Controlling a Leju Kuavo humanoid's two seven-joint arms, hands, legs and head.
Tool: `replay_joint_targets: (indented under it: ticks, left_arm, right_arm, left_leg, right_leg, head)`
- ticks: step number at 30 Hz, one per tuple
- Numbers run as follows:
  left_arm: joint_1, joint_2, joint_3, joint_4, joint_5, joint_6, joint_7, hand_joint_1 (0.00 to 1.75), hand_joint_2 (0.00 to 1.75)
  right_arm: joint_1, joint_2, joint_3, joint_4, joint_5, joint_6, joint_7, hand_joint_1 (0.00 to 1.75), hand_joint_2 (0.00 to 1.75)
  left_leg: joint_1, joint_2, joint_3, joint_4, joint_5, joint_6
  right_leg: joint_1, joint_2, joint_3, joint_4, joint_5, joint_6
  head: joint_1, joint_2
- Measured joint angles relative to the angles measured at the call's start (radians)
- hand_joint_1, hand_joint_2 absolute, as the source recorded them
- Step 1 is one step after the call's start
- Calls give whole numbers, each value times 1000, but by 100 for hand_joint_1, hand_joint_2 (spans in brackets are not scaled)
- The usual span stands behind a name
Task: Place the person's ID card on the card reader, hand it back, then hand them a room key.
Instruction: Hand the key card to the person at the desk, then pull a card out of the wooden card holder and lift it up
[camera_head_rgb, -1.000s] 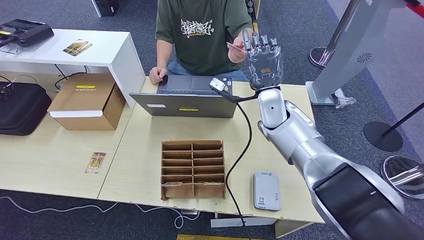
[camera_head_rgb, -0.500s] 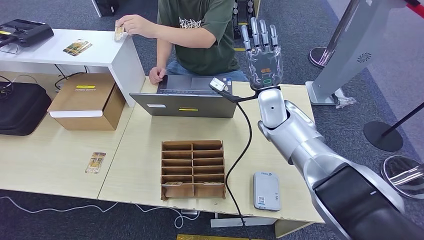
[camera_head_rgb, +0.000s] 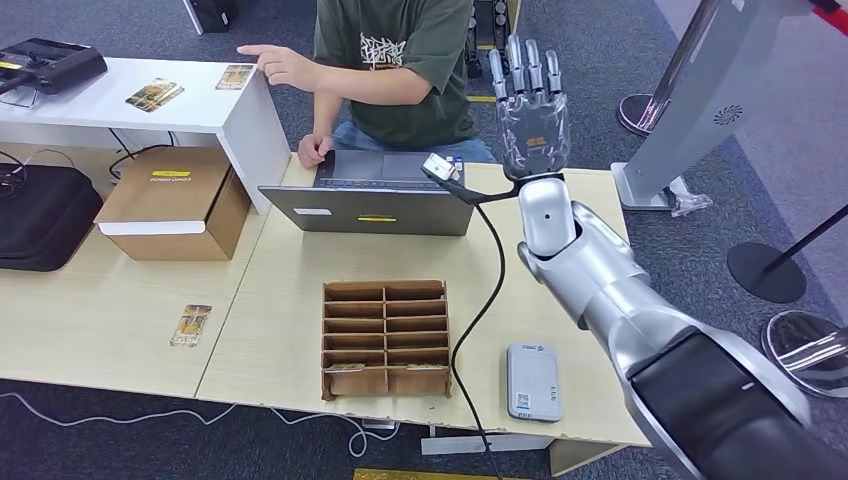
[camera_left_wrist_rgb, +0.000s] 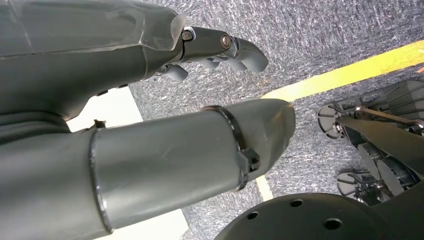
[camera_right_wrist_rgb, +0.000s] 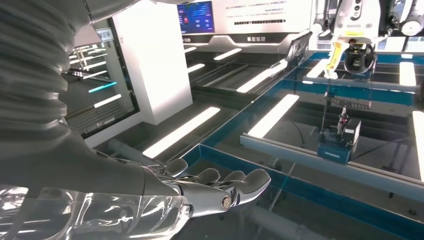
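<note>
The right robot hand (camera_head_rgb: 530, 105) is raised empty, fingers spread, toward the person (camera_head_rgb: 400, 60); their card (camera_head_rgb: 234, 77) lies on the white shelf (camera_head_rgb: 120, 100). Fetching a room key (camera_head_rgb: 343, 368) from the cardboard organizer (camera_head_rgb: 385, 338), at the table's (camera_head_rgb: 280, 290) near edge, appears next.

The robot's right arm reaches up and far on the right, its right hand (camera_head_rgb: 529, 108) raised, fingers (camera_right_wrist_rgb: 235, 187) straight, apart and empty, while the left hand (camera_left_wrist_rgb: 150, 60) hangs low, its fingers nearly straight, holding nothing.
</note>
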Motion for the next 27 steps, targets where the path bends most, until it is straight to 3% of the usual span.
replay_joint_targets:
  ticks: [13, 20, 27]
  left_arm:
    - [-1, 0, -6, 4, 3, 5, 3, 0, 0]
    - [0, -1, -6, 4, 18, 7, 2, 0, 0]
    - [8, -3, -5, 4, 39, 8, -5, 0, 0]
  right_arm:
    - [79, -112, -29, -113, 0, -6, 54, 0, 175]
    - [198, -186, -92, -288, 0, -6, 47, 0, 175]
    - [340, -225, -155, -446, 0, -6, 20, 0, 175]
  left_leg:
    - [0, 0, 0, 1, 0, 0]
    - [0, 0, -1, 1, 0, 0]
    - [0, 0, -1, 0, -1, 0]
  right_leg:
    - [0, 0, 0, 0, 0, 0]
    - [0, 0, 0, 0, 0, 0]
    - [0, 0, 0, 0, 0, 0]
  head:
    - [0, 0]
    - [0, 0]
    - [0, 0]
